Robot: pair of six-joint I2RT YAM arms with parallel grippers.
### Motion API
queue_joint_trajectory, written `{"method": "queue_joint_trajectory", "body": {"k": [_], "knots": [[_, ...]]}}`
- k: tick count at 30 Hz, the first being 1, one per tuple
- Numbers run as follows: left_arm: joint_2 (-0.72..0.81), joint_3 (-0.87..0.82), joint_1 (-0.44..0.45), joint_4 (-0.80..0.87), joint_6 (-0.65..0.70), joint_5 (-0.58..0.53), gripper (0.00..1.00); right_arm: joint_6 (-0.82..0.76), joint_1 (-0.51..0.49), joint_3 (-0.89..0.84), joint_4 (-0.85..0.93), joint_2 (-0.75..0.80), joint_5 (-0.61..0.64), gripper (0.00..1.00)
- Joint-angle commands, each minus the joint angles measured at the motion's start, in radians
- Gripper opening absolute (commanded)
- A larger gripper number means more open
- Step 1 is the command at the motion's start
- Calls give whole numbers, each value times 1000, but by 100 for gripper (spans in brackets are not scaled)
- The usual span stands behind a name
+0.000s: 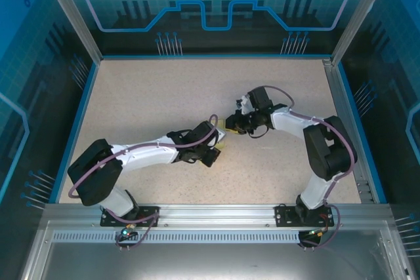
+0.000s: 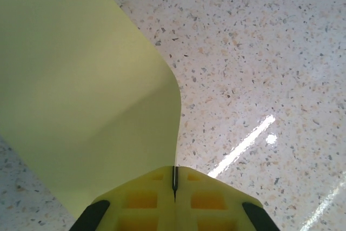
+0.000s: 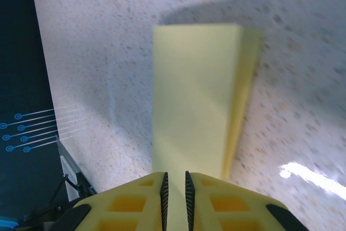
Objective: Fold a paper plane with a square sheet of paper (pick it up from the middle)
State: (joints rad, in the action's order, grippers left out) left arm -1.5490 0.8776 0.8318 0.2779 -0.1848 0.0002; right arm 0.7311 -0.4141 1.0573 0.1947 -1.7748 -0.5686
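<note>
Paper (image 3: 194,96) is hanging part-folded above the table (image 2: 270,52) — your left gripper (image 2: 174,183) is pinching an edge, jaws pressed on it, and your right gripper is still closing on another. You're mid-fold, likely; next you're needing matched edges before creasing.

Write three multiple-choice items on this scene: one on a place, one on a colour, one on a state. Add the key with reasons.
1. Where is the square sheet of paper?
A. between the left gripper and the right gripper, near the middle of the table
B. in the far left corner
C. in the near right corner

2. Its colour?
A. white
B. pale yellow
C. blue

3. The left gripper is:
A. wide open
B. shut on nothing
C. shut on the sheet

Key:
1 A, the top view shows the two grippers meeting there.
2 B, both wrist views show it yellow.
3 C, the paper comes out of the closed jaws.
</note>
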Motion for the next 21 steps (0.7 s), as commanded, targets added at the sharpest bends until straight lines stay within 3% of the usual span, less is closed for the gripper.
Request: {"method": "queue_joint_trajectory", "body": {"k": [1, 10, 21], "knots": [[17, -15, -23, -15, -17, 121, 0, -34, -43, 95, 54, -85, -20, 18], [32, -42, -82, -32, -22, 184, 0, -110, -80, 287, 201, -282, 48, 16], [1, -35, -169, -35, -53, 261, 0, -168, -97, 286, 263, -348, 108, 16]]}}
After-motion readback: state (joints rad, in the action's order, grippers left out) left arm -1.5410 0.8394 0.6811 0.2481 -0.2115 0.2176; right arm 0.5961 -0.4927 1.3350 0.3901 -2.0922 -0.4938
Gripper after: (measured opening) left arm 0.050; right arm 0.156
